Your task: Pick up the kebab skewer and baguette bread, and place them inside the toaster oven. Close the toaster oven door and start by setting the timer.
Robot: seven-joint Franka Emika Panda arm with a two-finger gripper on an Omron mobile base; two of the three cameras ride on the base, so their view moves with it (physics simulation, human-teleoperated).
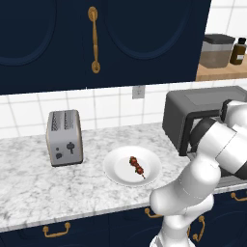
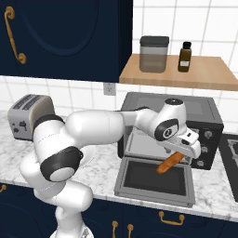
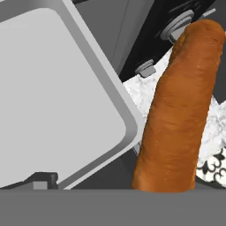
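The toaster oven stands on the counter at the right with its door folded down flat. My gripper hangs just in front of the opening, jaws wide apart. The orange-brown baguette bread slants under the hand, its lower end over the door pane. In the hand view the baguette bread runs close along the right, beside the door; whether it still touches a finger is hidden. The kebab skewer lies on a white plate, left of the toaster oven.
A silver slot toaster sits at the counter's left. A wooden shelf above the oven carries a canister and a dark bottle. Dark blue wall cabinets hang overhead. My own arm stretches across between plate and oven.
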